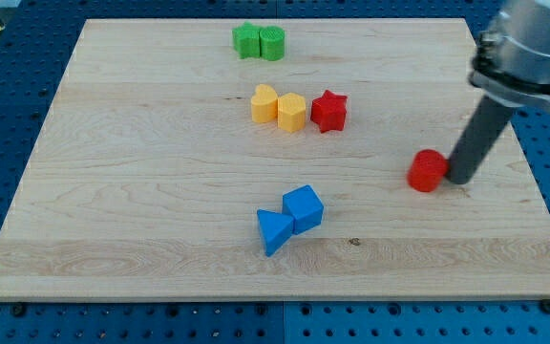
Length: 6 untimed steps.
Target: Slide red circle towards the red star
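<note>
the red circle [427, 171] sits toward the view's right on the wooden board [141, 191], and my tip [460, 180] rests just beside it on its right, seemingly touching; the rod has no jaws and holds nothing. the red star [329, 111] lies up and left of the circle, well apart, close to a yellow hexagon [291, 112] beside a yellow heart [264, 103]. two green blocks [259, 41] sit near the top, two blue blocks [290, 219] lower down.

no readable text, labels, brands, numbers or signs on anything in view
</note>
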Each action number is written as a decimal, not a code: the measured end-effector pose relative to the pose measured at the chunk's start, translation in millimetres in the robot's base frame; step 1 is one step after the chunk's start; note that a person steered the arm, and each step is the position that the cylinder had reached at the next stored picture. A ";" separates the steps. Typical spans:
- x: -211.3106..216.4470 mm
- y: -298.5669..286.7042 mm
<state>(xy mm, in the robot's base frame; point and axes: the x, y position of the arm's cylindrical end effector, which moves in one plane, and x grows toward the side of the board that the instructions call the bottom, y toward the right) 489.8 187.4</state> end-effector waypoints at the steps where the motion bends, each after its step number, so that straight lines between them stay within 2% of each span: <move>1: -0.3 -35.3; 2: 21.0 -15.5; 3: 29.3 -50.9; 5: -15.6 -127.5; 6: -5.5 -118.2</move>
